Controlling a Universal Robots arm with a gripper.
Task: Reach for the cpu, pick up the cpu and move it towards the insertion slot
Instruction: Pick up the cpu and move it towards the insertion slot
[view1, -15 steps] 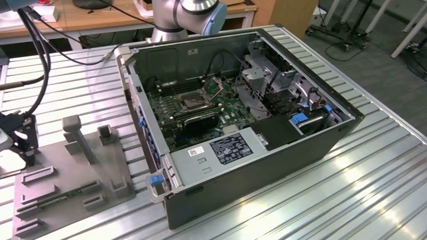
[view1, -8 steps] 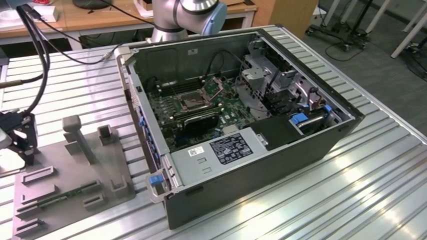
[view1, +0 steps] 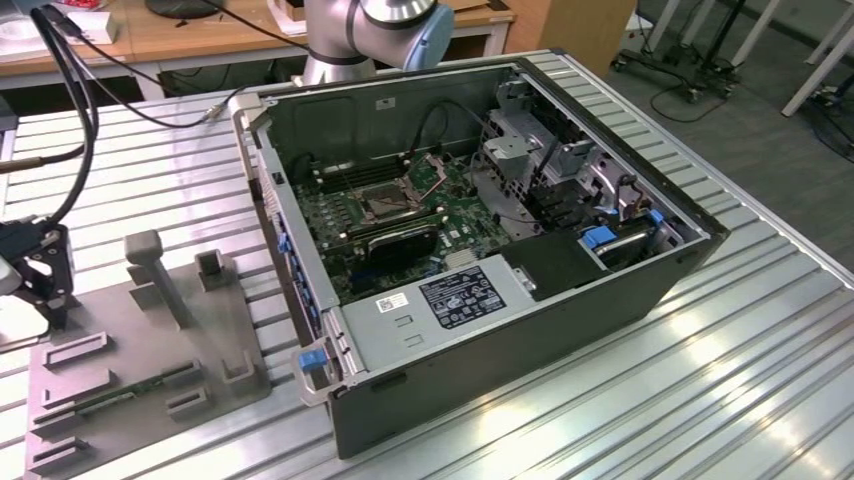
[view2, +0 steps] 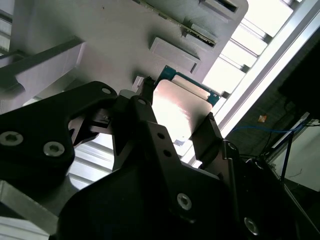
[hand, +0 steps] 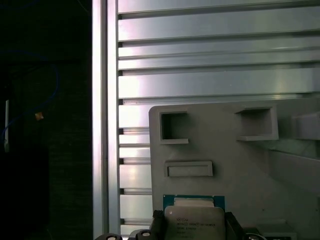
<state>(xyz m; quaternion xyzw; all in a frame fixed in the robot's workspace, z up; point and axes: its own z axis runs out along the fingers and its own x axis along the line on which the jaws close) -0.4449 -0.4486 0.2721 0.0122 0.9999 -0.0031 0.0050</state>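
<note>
Reach done and the end effector (view2: 176, 106) clamps the cpu (hand: 194, 224) by opposite edges at the grey tray (hand: 235, 170), lift unconfirmed; the carry is outstanding, the insertion slot (view1: 380, 205) lying well apart from that tray.

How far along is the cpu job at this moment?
Done: the reach; the gripper is at the grey tray. In hand: its jaws are closed on the cpu at two edges in both wrist views; lifted or not, unclear. Left: the insertion slot, inside the open case, is apart from the tray.
</note>
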